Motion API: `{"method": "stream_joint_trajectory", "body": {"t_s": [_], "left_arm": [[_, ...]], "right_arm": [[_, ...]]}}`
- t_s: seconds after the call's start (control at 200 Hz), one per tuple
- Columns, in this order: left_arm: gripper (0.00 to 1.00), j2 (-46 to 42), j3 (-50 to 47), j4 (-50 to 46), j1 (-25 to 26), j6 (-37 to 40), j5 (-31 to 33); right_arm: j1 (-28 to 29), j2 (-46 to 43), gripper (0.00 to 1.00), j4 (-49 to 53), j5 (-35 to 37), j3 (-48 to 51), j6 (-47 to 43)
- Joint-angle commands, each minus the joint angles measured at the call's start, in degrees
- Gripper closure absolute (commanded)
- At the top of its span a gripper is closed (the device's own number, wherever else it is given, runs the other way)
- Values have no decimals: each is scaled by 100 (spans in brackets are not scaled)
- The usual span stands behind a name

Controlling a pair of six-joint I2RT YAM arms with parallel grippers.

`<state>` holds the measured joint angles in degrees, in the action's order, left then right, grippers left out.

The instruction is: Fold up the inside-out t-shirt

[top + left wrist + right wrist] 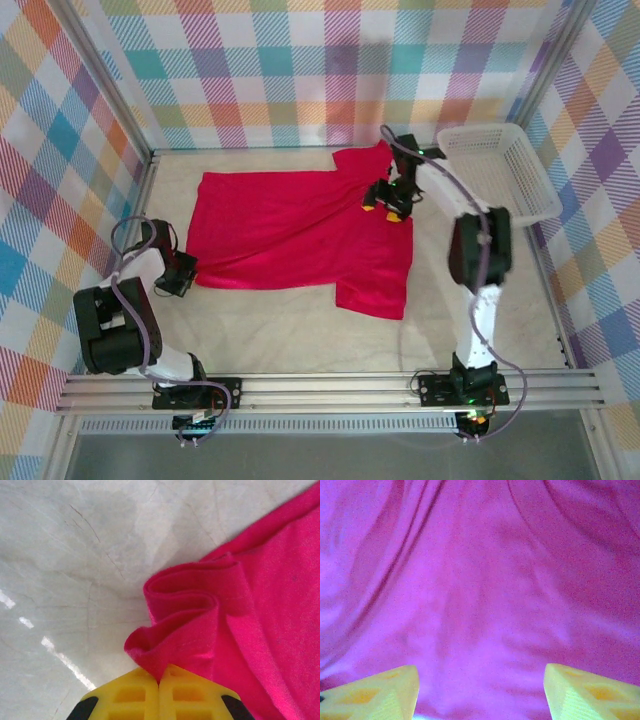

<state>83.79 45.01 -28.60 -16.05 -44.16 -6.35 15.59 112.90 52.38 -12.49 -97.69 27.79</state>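
**Observer:** Where is the cloth, and how does it lie?

**Me:** Plain crimson short-sleeved cloth t-shirt (290, 230), spread nearly flat on the pale surface (300, 335), about mid-way between my two arms. Long axis runs left to right. Both sleeves stick out at my right end, one far and one near, so I judge the neck end lies right and the hem left. White plastic mesh basket (480, 130) stands apart at the far right, not touching it.

**Observer:** Your pincers?

**Me:** Left pincer (160, 676): yellow fingers together, clamped on a bunched fold of the t-shirt edge at the near left corner, low at the surface. Right pincer (480, 682): fingers apart, hanging over the cloth near the far sleeve, nothing between them.

**Observer:** How will it handle?

**Me:** My guess is light, limp and wrinkly. It won't hold shape, and a lifted corner will drag the rest and sag. Not fragile. Thin layers may slip or separate in a pinch.

**Observer:** Best hold?

**Me:** Edges and corners, where the hem doubles up. Right side should probably take the shoulder or sleeve seam, so both ends lift evenly along the long axis
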Motion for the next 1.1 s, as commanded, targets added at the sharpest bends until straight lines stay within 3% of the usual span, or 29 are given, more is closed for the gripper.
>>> {"method": "stream_joint_trajectory", "body": {"t_s": [0.0,0.09,0.22,0.455,1.095], "left_arm": [[100,-293,-125,-180,-21,11,29],[100,-366,-98,-270,-21,97,-23],[100,-454,-55,-374,-21,193,-56],[100,-569,-32,-497,-21,248,-68],[100,-1083,-47,-698,-4,186,-94]], "right_arm": [[-5,-1371,45,-1037,-113,1938,266],[0,-2174,58,-1322,-122,3292,400],[5,-3037,55,-1359,48,4411,362],[69,-3960,54,-1377,-39,5464,427],[1184,-3029,52,-1948,-43,5523,867]]}}
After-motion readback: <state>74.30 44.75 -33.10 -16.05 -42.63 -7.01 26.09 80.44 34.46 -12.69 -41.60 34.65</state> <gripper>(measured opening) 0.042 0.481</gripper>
